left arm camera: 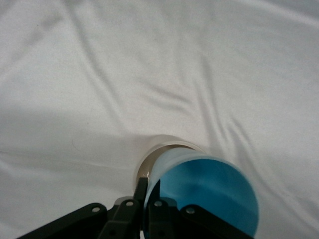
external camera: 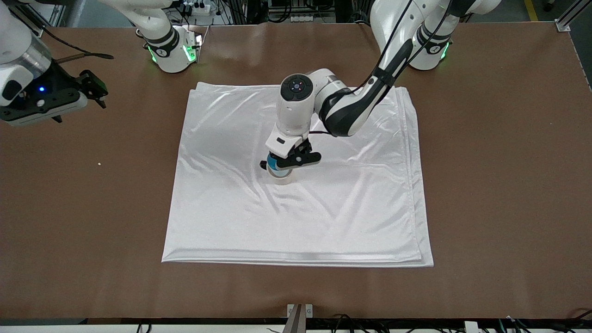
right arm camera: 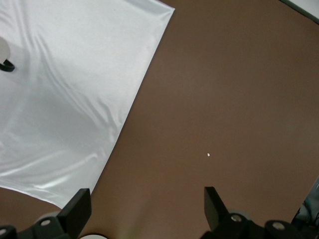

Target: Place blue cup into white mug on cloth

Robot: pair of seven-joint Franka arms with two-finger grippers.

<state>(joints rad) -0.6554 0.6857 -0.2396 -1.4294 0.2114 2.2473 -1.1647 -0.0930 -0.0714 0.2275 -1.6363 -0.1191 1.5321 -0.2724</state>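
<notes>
Brown table (external camera: 485,185) fills my front view, and reading it from the left I first meet the right gripper (external camera: 95,92), hanging over bare table at the right arm's end, well apart from the cloth (external camera: 323,217). Its wrist camera shows the two fingers (right arm camera: 77,209) spread wide with nothing between them; that arm waits.

Moving across, the folded white cloth covers the middle of the table, and the white mug (external camera: 281,177) stands upright on it, roughly central. The left gripper (external camera: 289,162) is directly over the mug, clamped on the blue cup (external camera: 274,163).

What I'm steering by is the line from cup to mug. In the left wrist view the blue cup (left arm camera: 204,194) hides most of the white mug (left arm camera: 162,154), and only a crescent of cream rim shows past it. I read the cup's base as at or just inside the mug's mouth, though I cannot tell how deep. The cup's long axis looks close to vertical, matching the mug's, so the remaining travel should be almost straight down. The crescent suggests a slight offset, and a cup only a little narrower than the mug could catch the rim.

I cannot see anything else inside the mug. The blue cup is empty.
</notes>
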